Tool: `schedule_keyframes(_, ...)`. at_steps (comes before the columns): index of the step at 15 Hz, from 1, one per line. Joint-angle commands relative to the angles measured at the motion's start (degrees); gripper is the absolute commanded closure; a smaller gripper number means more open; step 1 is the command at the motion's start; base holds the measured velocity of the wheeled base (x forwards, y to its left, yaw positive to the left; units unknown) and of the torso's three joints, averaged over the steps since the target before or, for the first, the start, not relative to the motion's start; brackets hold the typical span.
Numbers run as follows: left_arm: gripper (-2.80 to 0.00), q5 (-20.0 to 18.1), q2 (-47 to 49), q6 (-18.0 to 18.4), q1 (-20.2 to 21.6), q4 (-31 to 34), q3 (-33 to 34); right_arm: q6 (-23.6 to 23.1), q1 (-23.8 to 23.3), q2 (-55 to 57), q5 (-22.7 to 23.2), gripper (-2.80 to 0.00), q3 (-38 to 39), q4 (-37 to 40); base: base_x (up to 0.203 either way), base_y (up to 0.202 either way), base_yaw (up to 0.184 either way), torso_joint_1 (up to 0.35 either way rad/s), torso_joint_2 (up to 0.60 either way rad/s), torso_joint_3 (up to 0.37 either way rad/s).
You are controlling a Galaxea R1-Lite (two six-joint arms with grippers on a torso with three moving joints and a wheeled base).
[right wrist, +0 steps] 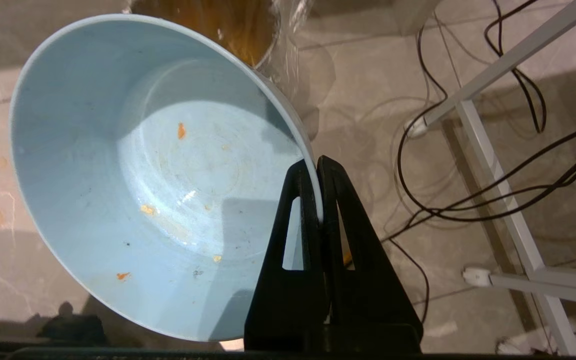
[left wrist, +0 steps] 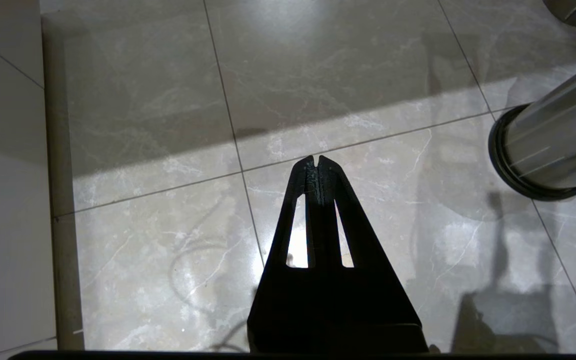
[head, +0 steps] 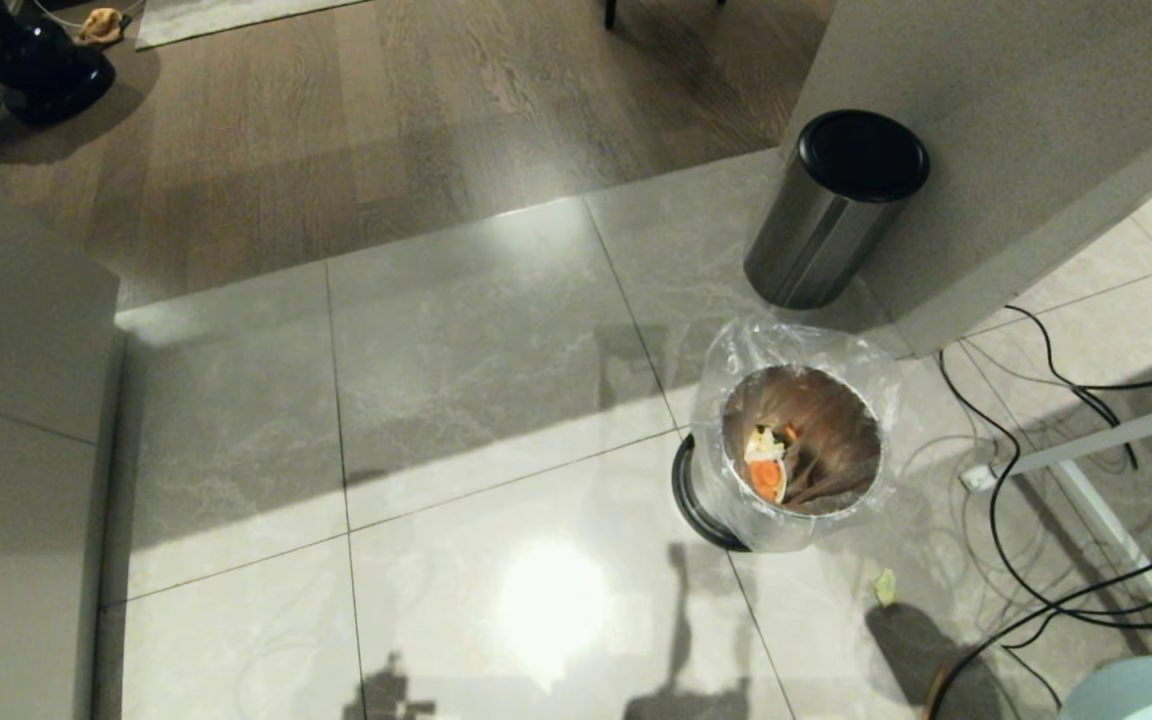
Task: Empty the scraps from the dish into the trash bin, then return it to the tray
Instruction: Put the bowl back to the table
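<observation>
The light-blue dish (right wrist: 158, 175) fills the right wrist view, with only tiny orange and yellow crumbs stuck inside. My right gripper (right wrist: 315, 165) is shut on the dish's rim. A sliver of the dish (head: 1141, 690) shows at the bottom right corner of the head view, nearer me than the trash bin. The trash bin (head: 791, 450), steel with a clear crinkly bag, stands on the floor tiles with the scraps (head: 768, 465) lying inside it. My left gripper (left wrist: 317, 161) hangs shut and empty over the tiles, left of the trash bin (left wrist: 548, 150). The tray is out of view.
A steel cylinder with a black lid (head: 836, 205) stands behind the bin by a wall corner. Black cables (head: 1036, 560) and a white table frame (head: 1106, 480) lie to the right. A pale scrap (head: 884, 587) lies on the tiles near the bin.
</observation>
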Motion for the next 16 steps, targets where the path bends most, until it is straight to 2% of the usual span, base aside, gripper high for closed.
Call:
schedule_keyframes(1,0.0,0.02,0.06,-0.06,-0.05,-0.05,0.0,0.25,0.03,-5.54,0.06,0.0,0.0,0.63,0.0,0.0,0.0,0.0,0.0,0.0)
schedule_keyframes(16,0.0,0.02,0.06,-0.06,0.02,-0.05,0.0,2.08,0.03,-7.84,-0.03,0.0,0.0,1.52,0.0,0.0,0.0,0.0,0.0,0.0)
